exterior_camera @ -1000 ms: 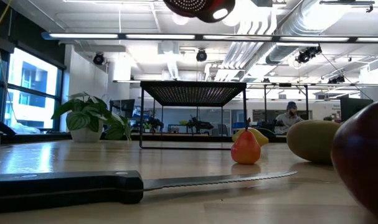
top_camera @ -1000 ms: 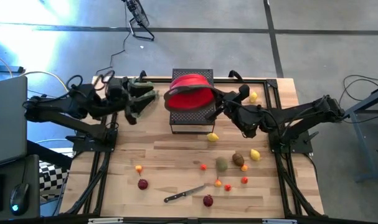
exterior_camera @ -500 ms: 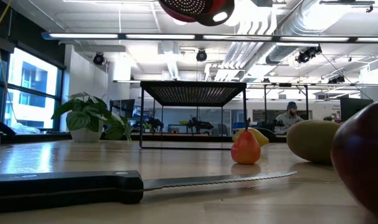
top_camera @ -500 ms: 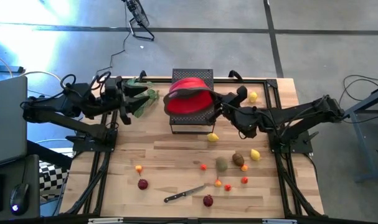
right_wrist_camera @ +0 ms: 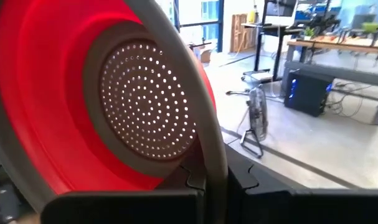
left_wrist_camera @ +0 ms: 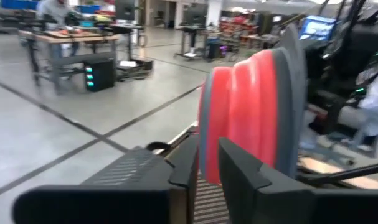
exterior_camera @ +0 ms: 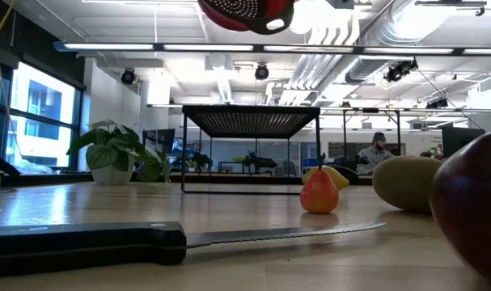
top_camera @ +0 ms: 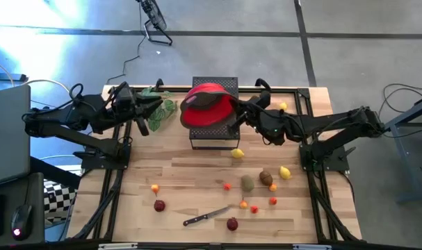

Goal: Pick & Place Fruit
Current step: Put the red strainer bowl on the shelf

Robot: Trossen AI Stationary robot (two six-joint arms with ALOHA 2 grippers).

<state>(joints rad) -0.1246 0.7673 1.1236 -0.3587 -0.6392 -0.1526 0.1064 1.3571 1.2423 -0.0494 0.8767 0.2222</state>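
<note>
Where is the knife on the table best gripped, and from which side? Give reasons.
By its black handle, from straight above, jaws straddling the handle's width. The knife lies flat on the table, so only its long edges are free, and the handle is thicker than the blade. The right gripper is busy holding the red colander.

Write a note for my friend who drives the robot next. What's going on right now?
Right gripper: shut on the rim of the red colander, holding it above the black mesh stand.
Left gripper: beside the colander, near the green sprig.
Fruit: all loose on the table.
Done: no fruit shows in the colander.
Left: pick and place every piece.
</note>
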